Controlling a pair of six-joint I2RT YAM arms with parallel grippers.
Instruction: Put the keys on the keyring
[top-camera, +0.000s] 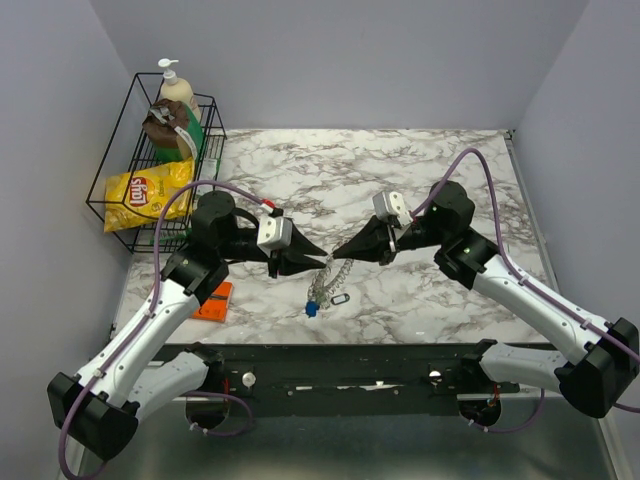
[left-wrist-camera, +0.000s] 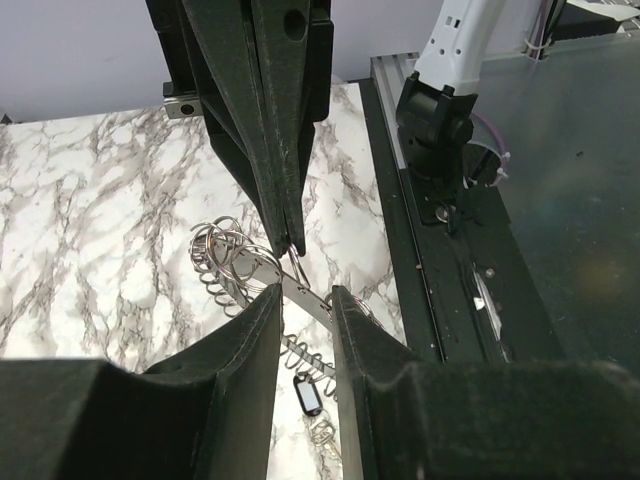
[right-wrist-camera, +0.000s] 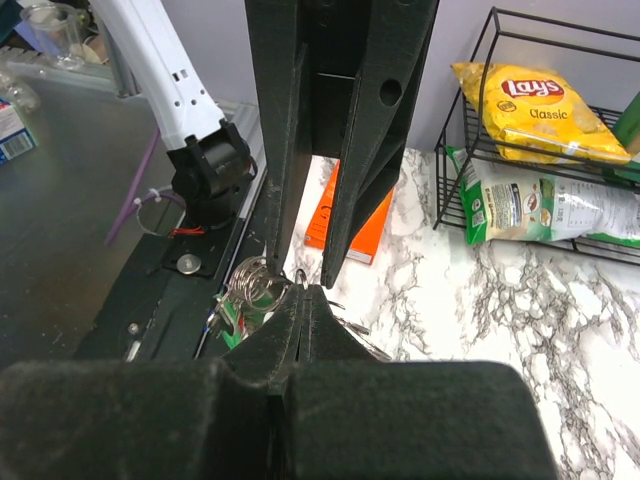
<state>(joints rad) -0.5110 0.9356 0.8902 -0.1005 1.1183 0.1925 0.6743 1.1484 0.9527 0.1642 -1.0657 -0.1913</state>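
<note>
The keyring (top-camera: 336, 272) is a silvery strip fringed with small wire loops (left-wrist-camera: 222, 262), between the two grippers at the table's middle. My left gripper (top-camera: 312, 263) has its jaws part-way apart, and the strip spans the gap at their tips (left-wrist-camera: 305, 297). My right gripper (top-camera: 339, 252) is shut, with a small silver loop (right-wrist-camera: 300, 273) of the bunch pinched at its tip (right-wrist-camera: 305, 290). The keys (top-camera: 314, 303), with blue and green heads (right-wrist-camera: 232, 322), hang from the ring toward the near edge. A black tag (left-wrist-camera: 309, 394) lies beside them.
An orange box (top-camera: 213, 300) lies near the left arm. A black wire rack (top-camera: 118, 215) at the back left holds a yellow chips bag (top-camera: 145, 190) and a pump bottle (top-camera: 178, 92). A black rail (top-camera: 340, 365) runs along the near edge.
</note>
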